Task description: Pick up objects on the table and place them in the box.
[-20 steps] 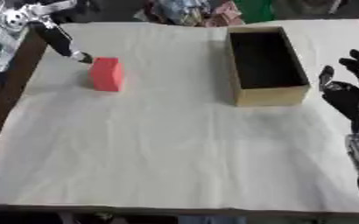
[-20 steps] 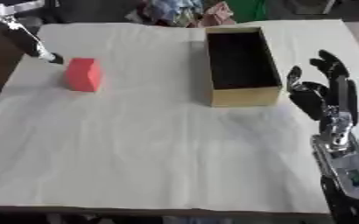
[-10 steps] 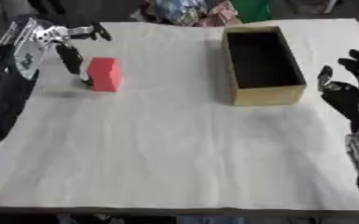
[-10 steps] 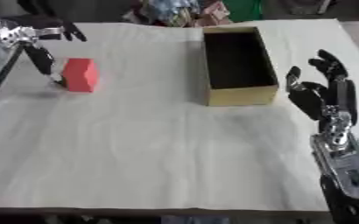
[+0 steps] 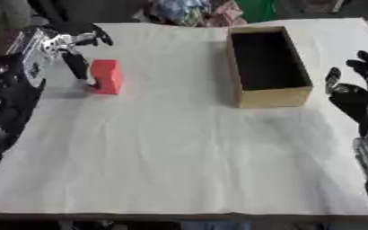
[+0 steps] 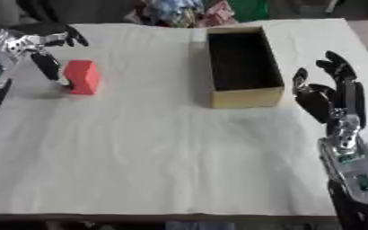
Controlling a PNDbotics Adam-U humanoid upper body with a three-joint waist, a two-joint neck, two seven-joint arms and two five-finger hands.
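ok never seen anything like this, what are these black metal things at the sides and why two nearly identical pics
Those are the two hands of a humanoid robot that a person steers. Both pictures come from a stereo camera in its head, looking down, so they show one moment from each eye. On the white-covered table lie a red block and an open cardboard box, which looks empty. The left hand is open, with a finger reaching down right beside the block; nothing is held. The right hand waits open beside the box, fingers up.
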